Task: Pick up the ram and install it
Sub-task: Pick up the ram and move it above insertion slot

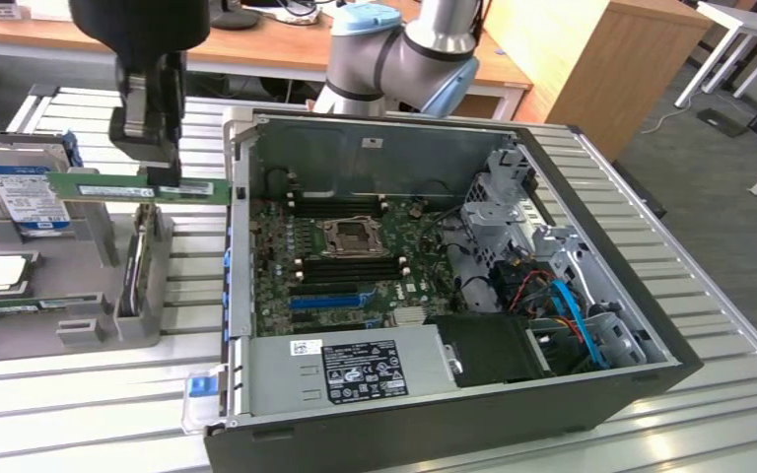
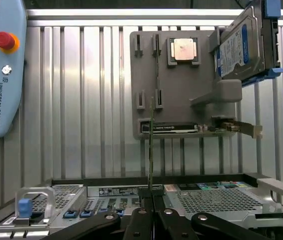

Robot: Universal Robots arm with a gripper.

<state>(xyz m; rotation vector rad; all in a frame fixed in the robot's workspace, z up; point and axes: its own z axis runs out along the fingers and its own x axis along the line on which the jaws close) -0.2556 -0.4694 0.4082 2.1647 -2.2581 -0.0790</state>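
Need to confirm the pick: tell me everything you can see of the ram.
The ram is a long, thin, flat green board with dark chips and a small white label. It hangs level, long edge down, above the grey holder, at the exterior view's left of the open case. The jaws are shut on its upper edge near mid-length; nothing else seems to touch it.

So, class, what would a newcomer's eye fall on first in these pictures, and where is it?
First, the long thin green circuit-board ram stick, shut in the black pincer and held over the grey plastic parts holder at the exterior view's left. Next, the big open black computer case in the middle, its green motherboard laid bare.
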